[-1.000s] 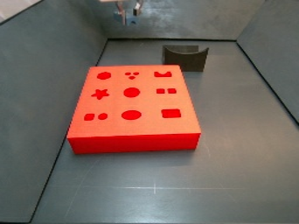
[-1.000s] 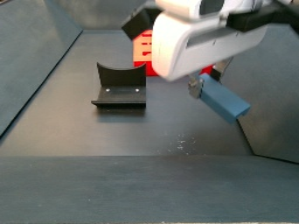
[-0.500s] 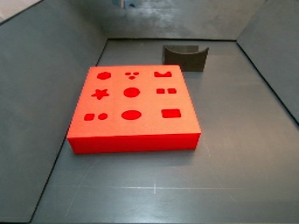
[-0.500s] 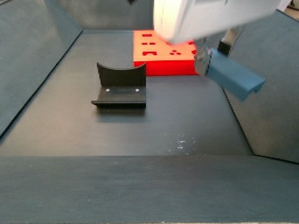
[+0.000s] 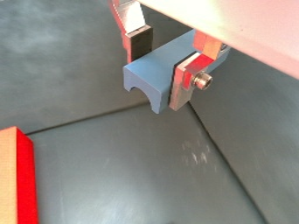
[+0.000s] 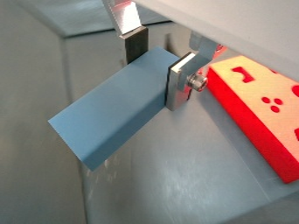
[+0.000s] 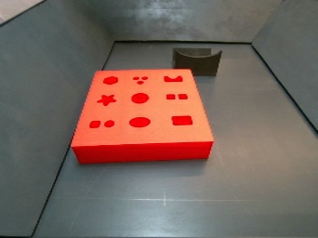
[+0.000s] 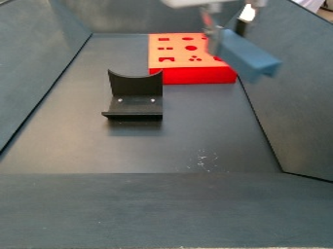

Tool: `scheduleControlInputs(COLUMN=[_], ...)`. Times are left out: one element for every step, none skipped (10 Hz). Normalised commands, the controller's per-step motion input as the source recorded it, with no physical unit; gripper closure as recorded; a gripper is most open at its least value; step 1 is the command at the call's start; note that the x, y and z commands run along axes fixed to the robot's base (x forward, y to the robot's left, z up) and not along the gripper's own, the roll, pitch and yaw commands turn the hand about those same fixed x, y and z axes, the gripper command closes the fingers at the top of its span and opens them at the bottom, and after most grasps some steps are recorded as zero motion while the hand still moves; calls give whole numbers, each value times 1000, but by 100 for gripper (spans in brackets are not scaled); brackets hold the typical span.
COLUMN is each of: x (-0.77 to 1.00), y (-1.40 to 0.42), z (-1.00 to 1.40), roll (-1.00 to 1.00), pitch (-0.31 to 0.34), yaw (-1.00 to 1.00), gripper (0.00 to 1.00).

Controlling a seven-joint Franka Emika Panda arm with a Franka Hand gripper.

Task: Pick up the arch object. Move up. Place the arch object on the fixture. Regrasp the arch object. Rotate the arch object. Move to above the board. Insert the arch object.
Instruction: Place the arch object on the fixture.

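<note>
- The gripper [image 5: 163, 63] was closed on the arch [image 5: 156, 72]; its silver fingers [image 5: 187, 79] pressed flat against opposite faces of the block in both wrist views.
- The arch was a slate-blue, elongated block; a wrist view showed the curved notch in one end, and the other end projected well clear of the fingers [image 6: 181, 79] as a long slab [image 6: 111, 114].
- In a side view the arch [image 8: 247, 51] hung high in the air near the top of the frame, tilted, clear of the floor and of everything below; only the lowest part of the gripper [image 8: 221, 14] was visible there.
- The board [image 7: 139, 112], red with recessed cut-outs, lay flat on the floor; in a side view it [image 8: 189, 56] sat beyond the fixture.
- The fixture [image 7: 198, 59] stood on the floor apart from the board, its scoop unoccupied [image 8: 132, 93].
- The gripper and arch did not appear in the side view facing the board's cut-outs.
</note>
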Motion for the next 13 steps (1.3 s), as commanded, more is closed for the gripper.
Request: scheduleControlInputs(x=[1000,1000,1000,1000,1000,1000,1000,1000,1000,1000,1000,1000,725], y=[-423,-412,-377,-352,-318,-297,-265,-250,-226,-203,-184,-165,-231], z=[-21,-24,-29,-30,-30,-32,-32,-32,-30,-27,-25,-22,56], roll=[148,156,186,173,152,136,120,111,109,111,113,116,-1000], pitch=[-166,-161,-149,-95,-21,19,43,52,66,86,101,115,96], yaw=[-1000,-1000,-1000,-788,-459,-295,-162,-116,-66,-19,5,22,-17], gripper=[100,100,100,100,100,100,100,100,100,100,100,100,100])
